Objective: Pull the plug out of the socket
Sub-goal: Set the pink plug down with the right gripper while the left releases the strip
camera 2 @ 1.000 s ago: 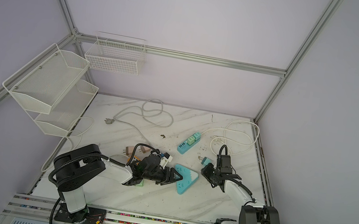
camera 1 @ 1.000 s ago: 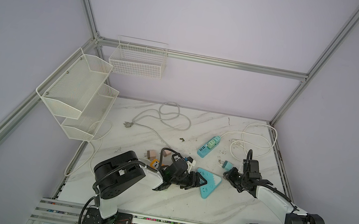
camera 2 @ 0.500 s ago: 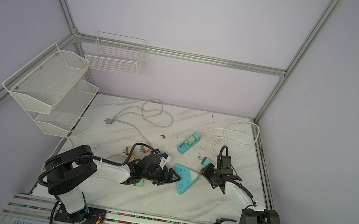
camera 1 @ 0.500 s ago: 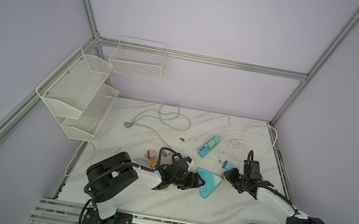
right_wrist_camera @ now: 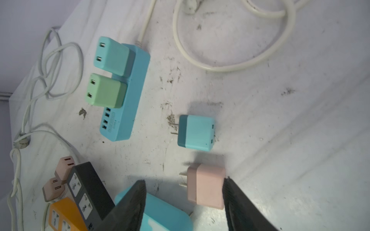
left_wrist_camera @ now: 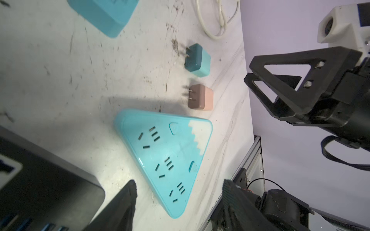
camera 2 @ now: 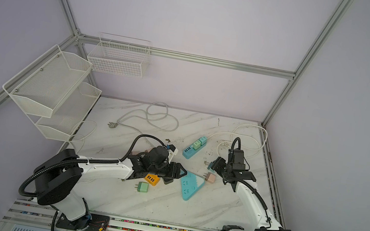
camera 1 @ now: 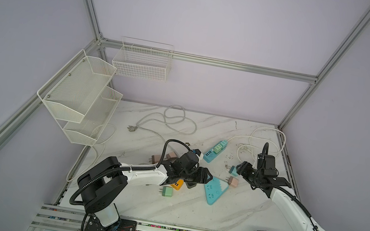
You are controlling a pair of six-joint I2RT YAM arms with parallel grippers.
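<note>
Standing with its jaws parted, the right gripper [right_wrist_camera: 184, 208] grips nothing. The pink plug [right_wrist_camera: 206, 186] lies on its side on the marble table [right_wrist_camera: 280, 120] below the fingertips, clear of both. Its prongs are bare, free of any socket.

In both top views the plug sits at two o'clock of the triangular blue socket [camera 1: 214, 190], just beside its wide end. A loose teal plug [right_wrist_camera: 196, 133] lies at twelve o'clock of the pink one, near it but apart.

The left gripper [left_wrist_camera: 178, 200] is also parted and empty-handed, low at ten o'clock of the triangular socket and just beside it. In the left wrist view the socket's narrow corner shows between the fingers, untouched by either.

Farther out, at twelve o'clock of that socket, lies an oblong blue strip [camera 1: 214, 152] with a green charger [right_wrist_camera: 106, 91] and an aqua charger [right_wrist_camera: 112, 56] plugged into it.
</note>
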